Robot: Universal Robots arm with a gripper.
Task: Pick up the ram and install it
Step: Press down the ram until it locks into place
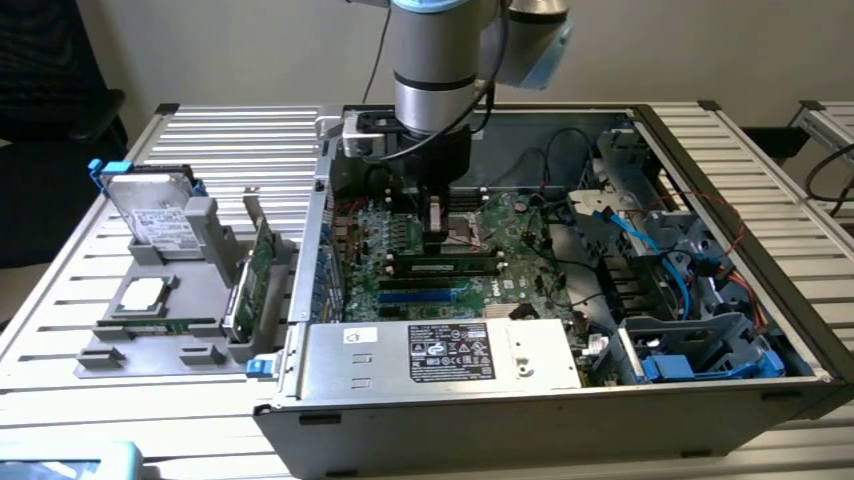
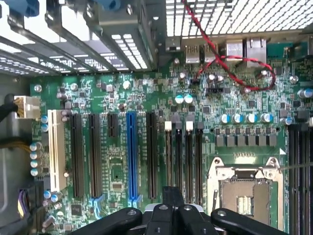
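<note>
The jaws are hanging pressed together inside the case (image 1: 694, 395), low over the board (image 2: 146, 98). I cannot tell whether the slim dark piece between them is anything gripped. One ram (image 1: 447, 266) is sitting in a slot just beside the jaws, and a second green stick (image 1: 154, 325) is lying well apart from them on the worktop (image 1: 227, 140). Seating well is, I'd judge, asking for a square, even push along the slot.

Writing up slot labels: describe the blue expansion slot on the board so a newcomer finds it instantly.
Inside the open computer case, find the green motherboard. A row of long parallel slots runs between the silver CPU socket and a white slot. The blue slot is the only blue one; both neighbours are black.
</note>
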